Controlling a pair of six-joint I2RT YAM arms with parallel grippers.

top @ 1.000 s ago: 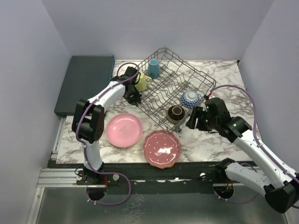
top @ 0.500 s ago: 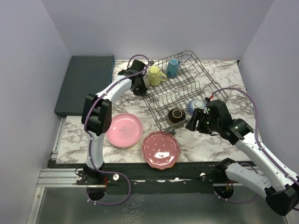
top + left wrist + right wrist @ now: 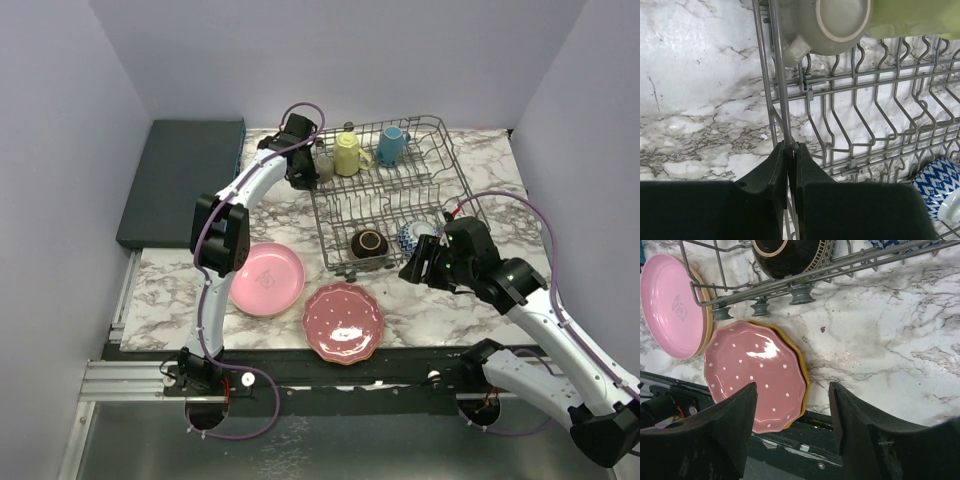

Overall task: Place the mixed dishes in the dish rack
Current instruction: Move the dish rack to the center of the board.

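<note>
Left claw (image 3: 790, 148) pinched shut on the grey wire dish rack's (image 3: 385, 186) left rim wire.
Right claw (image 3: 792, 402) gapes wide, gripping nothing, beside the rack's near right corner; a round pink plate (image 3: 265, 279) and a white-dotted pink plate (image 3: 343, 322) lie on the marble tabletop (image 3: 450, 310) before the rack.

Worktop (image 3: 420, 310): white marble pattern with grey veining, glossy; the same surface shows in the left wrist view (image 3: 700, 100) and the right wrist view (image 3: 900, 325).
Dark teal slab (image 3: 185, 180): flat, rectangular, at the back left, alongside the worktop's left edge.
Pale lavender walls (image 3: 330, 60) enclose three sides.
Aluminium rail (image 3: 120, 380) runs below the near left corner.
Grey metal floor (image 3: 330, 450) in front.
</note>
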